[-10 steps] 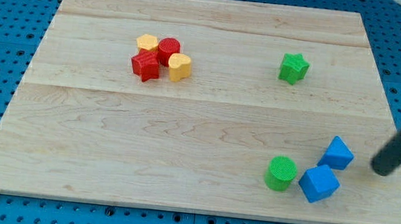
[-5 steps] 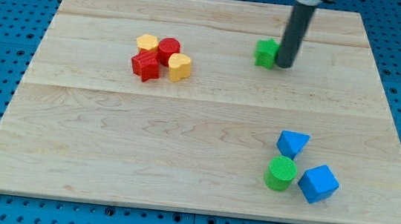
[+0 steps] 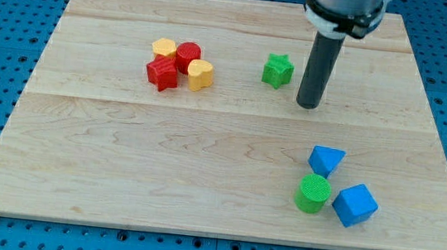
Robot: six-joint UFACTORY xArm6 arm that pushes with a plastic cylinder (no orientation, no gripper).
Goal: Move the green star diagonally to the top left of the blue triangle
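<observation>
The green star [image 3: 277, 70] lies on the wooden board [image 3: 120, 156] above the middle, towards the view's right. The blue triangle [image 3: 325, 161] lies at the lower right, well below and right of the star. My tip [image 3: 308, 106] rests on the board just right of and slightly below the star, a small gap apart from it. The rod rises from the tip to the view's top.
A green cylinder [image 3: 313, 193] touches the blue triangle from below, with a blue cube [image 3: 355, 205] at its right. At the upper left a red star [image 3: 161, 73], a red cylinder [image 3: 187, 56], a yellow block [image 3: 164, 49] and a yellow heart [image 3: 200, 74] sit clustered.
The green star has slid left from the board's upper right. My tip came from the lower right to the star, and now sits lower in the view, just off it. The blue triangle was turned and shifted left.
</observation>
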